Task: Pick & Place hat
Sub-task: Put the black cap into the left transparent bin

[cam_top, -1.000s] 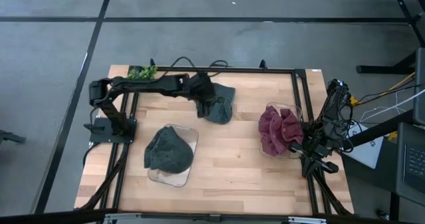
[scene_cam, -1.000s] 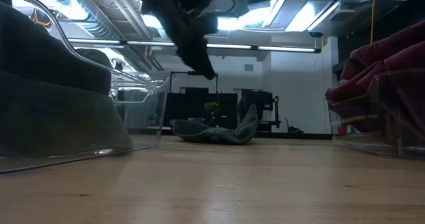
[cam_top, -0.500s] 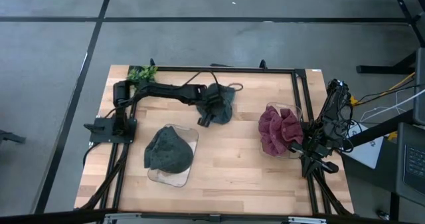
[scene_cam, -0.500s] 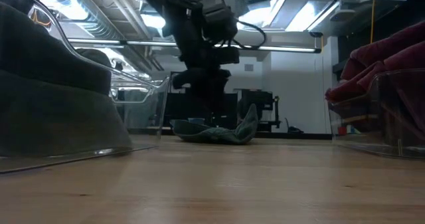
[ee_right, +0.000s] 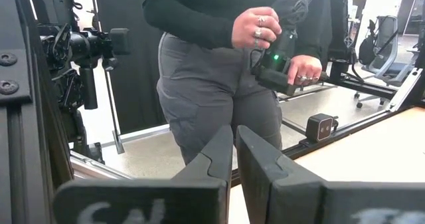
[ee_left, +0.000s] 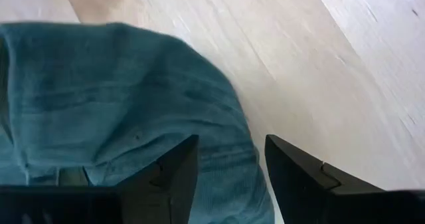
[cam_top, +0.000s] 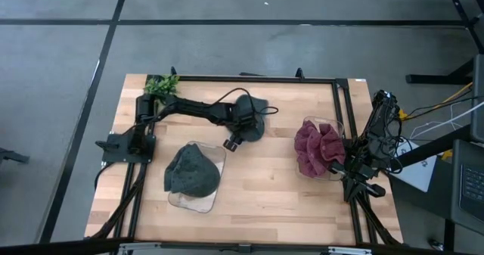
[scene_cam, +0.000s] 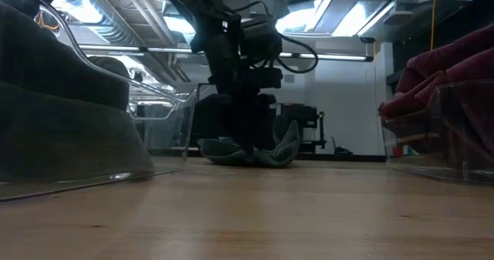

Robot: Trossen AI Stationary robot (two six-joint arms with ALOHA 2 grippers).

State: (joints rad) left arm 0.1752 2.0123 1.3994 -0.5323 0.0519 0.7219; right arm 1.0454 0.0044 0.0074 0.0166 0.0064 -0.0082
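Reaching across the far middle of the table (cam_top: 265, 187), the left arm sets its left gripper (cam_top: 243, 128) down on the teal hat (cam_top: 255, 106), which lies crumpled on the bare wood between the two clear bins. In the left wrist view we see the two dark fingers (ee_left: 174, 174) spread apart, with a fold of the hat's ribbed cloth (ee_left: 126, 111) lying in the gap between them (whether the tips touch the cloth we cannot tell). From the low view the gripper (scene_cam: 248, 140) stands over the hat (scene_cam: 266, 153), right at the tabletop. At near left, we find a dark grey hat (cam_top: 192, 171) filling a clear bin (cam_top: 218, 155); at right, a maroon hat (cam_top: 318, 149) fills another. The right gripper (cam_top: 361, 181) waits just inside the table's right edge, its fingers (ee_right: 211, 159) nearly pressed together on nothing, facing a person (ee_right: 219, 64) holding a small device (ee_right: 279, 74).
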